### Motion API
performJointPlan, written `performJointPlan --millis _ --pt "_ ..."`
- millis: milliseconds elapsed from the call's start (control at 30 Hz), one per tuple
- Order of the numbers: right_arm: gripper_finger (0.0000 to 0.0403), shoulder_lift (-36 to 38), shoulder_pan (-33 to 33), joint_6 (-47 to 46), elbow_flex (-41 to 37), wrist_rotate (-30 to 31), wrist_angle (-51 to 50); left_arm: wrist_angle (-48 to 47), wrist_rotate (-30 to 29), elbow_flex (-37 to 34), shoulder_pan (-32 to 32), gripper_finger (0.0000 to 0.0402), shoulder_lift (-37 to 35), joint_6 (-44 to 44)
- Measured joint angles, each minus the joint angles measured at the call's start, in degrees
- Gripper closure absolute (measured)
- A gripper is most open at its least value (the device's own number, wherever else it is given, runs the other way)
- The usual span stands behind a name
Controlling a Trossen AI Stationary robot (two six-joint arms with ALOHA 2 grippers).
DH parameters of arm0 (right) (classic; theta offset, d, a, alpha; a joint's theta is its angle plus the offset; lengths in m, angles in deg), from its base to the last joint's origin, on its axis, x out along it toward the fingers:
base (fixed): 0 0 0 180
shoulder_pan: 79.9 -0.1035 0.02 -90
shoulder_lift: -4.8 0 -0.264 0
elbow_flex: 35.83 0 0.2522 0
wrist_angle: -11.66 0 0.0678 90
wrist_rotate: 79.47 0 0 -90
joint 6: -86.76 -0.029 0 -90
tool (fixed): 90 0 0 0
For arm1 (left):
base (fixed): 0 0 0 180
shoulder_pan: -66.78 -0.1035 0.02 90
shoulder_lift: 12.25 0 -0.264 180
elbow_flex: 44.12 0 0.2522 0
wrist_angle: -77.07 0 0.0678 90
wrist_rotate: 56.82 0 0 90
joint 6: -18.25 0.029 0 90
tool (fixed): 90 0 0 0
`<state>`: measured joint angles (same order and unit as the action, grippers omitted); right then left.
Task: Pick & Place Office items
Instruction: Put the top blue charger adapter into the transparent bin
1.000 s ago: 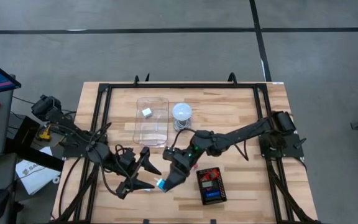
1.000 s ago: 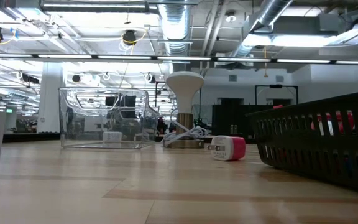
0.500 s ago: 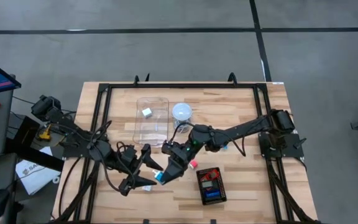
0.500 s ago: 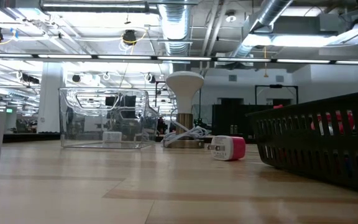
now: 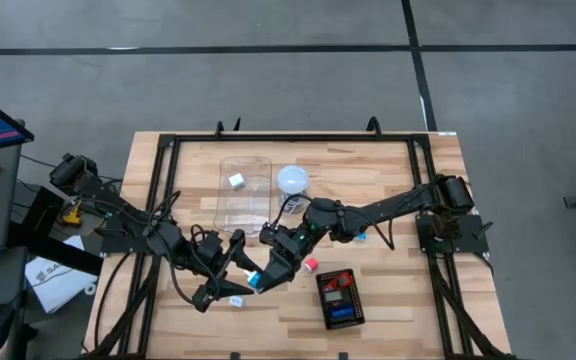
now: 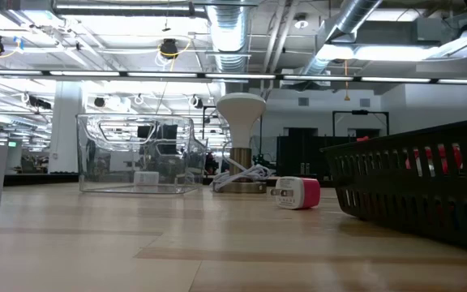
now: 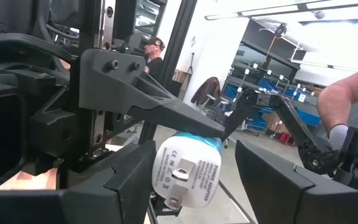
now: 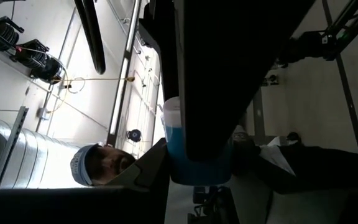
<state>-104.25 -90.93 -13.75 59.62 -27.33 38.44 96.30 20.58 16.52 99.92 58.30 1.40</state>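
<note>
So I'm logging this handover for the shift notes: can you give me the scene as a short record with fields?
held item: blue and white charger
holder: right gripper, shut on it
left gripper: open around the charger, front left of table
clear box: one white block inside
black tray: red and blue pieces inside
loose: red and white charger on table

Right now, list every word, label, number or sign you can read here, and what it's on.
None can be read.
Blue and white plug adapter: printed marks on its white face, too small to read.
White paper beside the table: dark lettering, cut off and too blurred.
</note>
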Motion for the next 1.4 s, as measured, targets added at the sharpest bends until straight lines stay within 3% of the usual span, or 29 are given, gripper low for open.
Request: performJointPlan --millis 200,433,667,1067,1267,1400 --pt "0.0282 0.0 0.2 0.0 0.0 1.3 0.0 -0.1 -0.1 0.0 0.0 0.0207 0.0 0.1" --pt "0.0282 0.0 0.2 0.0 0.0 1.6 0.2 -0.7 0.2 0.0 0.0 0.0264 -0.1 0.4" --pt "0.0275 0.0 0.1 0.7 0.0 2.2 0.2 -0.7 0.3 0.0 0.0 0.0267 -0.1 0.5" --pt "0.0166 0.0 -0.9 5.1 0.0 4.5 0.9 -1.2 0.8 0.0 0.4 0.0267 -1.0 1.0" --pt "0.0149 0.0 -0.9 6.3 0.0 4.2 0.3 -5.8 -2.6 0.0 0.4 0.0267 -4.4 1.9" --pt "0.0148 0.1 -0.9 7.7 0.0 3.8 -3.0 -16.9 -10.5 0.0 1.5 0.0267 -8.9 1.8"
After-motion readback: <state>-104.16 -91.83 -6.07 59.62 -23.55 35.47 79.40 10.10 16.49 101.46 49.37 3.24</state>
